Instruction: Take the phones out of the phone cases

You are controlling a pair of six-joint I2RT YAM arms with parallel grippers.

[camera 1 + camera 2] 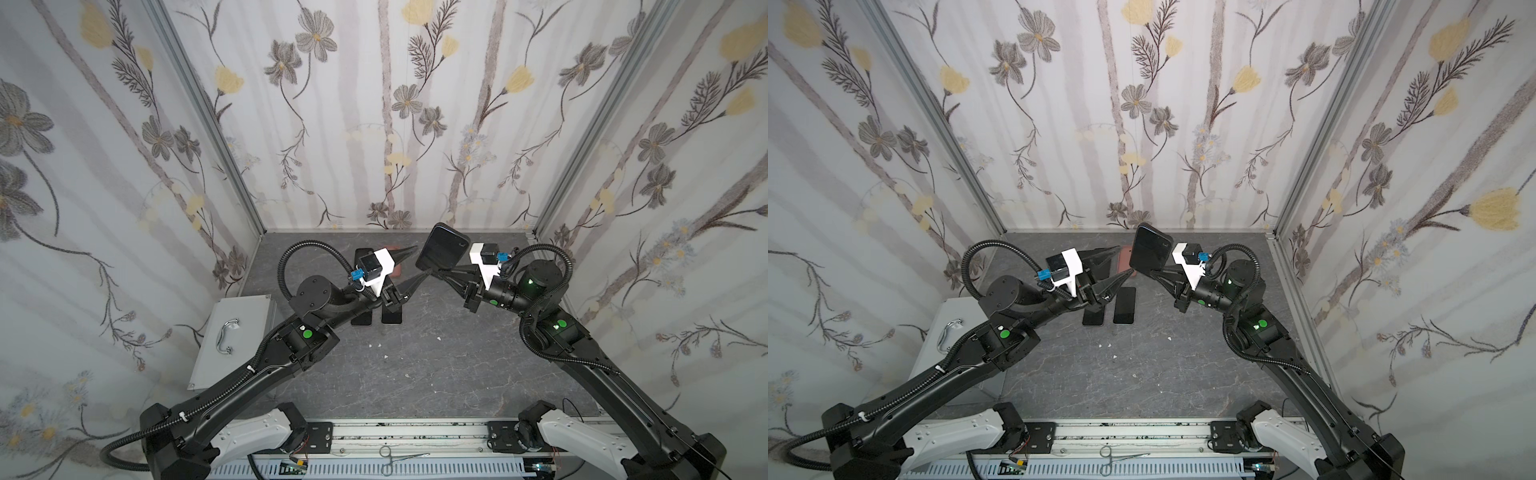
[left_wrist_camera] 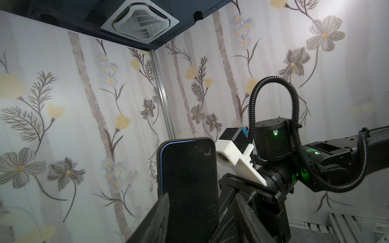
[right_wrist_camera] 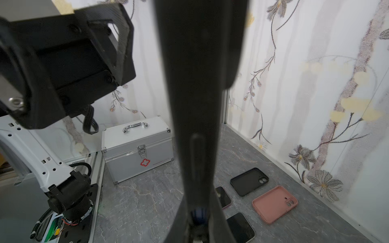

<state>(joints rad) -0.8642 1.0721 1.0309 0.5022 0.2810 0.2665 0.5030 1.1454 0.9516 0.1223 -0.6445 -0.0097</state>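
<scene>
Scene: two black robot arms reach over a grey marbled table (image 1: 415, 374), with flowered walls on three sides.
Task's thing: a dark phone (image 1: 442, 253) is held upright in the air at the far middle, well above the table. A blue rim (image 2: 161, 151) runs along its edge. Its phone case cannot be told apart from it here.
Right side: the right gripper (image 1: 437, 272) is clamped on the phone's lower edge.
Left side: the left gripper (image 1: 422, 261) has its jaws apart, one on each side of the phone. I cannot tell whether they touch it.
On the table: two bare phones (image 3: 240, 228) (image 3: 224, 197) lie side by side near the middle. An empty black case (image 3: 249, 181) and an empty pink case (image 3: 274, 204) lie just beyond them. A metal box (image 1: 232, 332) stands at the left.
Step in hand: probably lining up the left gripper for a hold on the case.
Next move: the left jaws would need to close on the case's rim alone, then peel it off against a firm right-hand hold. A slip could drop the phone.
</scene>
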